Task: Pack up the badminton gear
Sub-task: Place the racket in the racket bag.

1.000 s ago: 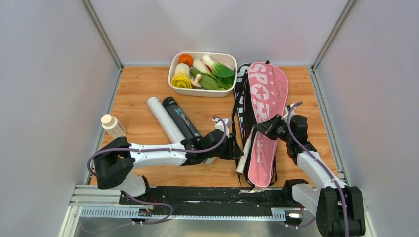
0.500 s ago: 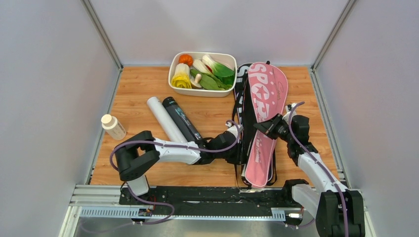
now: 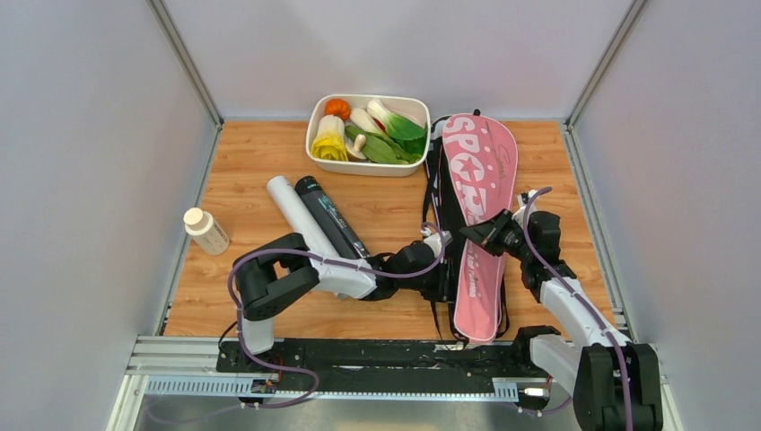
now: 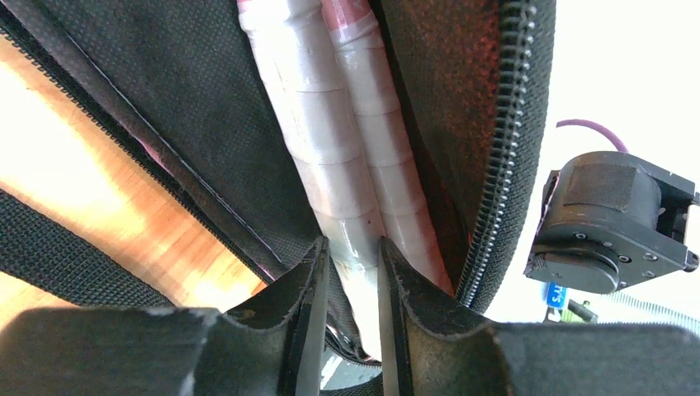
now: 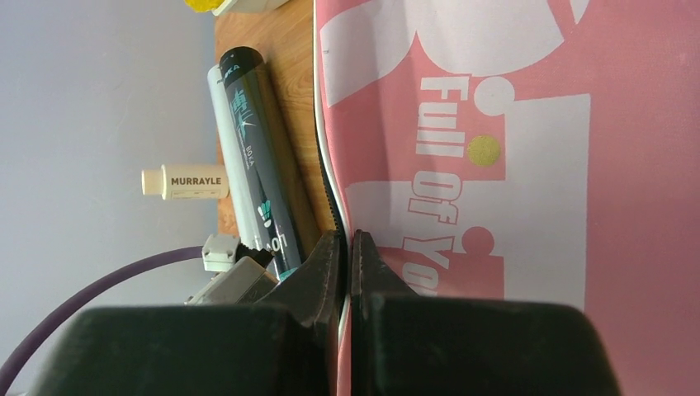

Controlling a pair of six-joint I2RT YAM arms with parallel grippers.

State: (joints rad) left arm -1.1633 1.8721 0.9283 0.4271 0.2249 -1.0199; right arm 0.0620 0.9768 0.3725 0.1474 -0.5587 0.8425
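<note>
Pink "SPORT" racquet cover (image 3: 480,211) lies on the right of the wooden surface (image 3: 242,193), its edge pinched in the right gripper (image 5: 347,247) jaws. Left gripper (image 4: 347,272) jaws narrowly straddle one of two white-taped racquet handles (image 4: 347,157) inside.

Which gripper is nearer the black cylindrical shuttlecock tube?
Left. The left gripper sits just right of the black cylindrical shuttlecock tube, at the cover's opening; the right gripper is farther right, pinching the pink racquet cover.

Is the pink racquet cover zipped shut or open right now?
Open. In the left wrist view the zipper teeth lie parted, and two racquet handles show inside the pink racquet cover.
</note>
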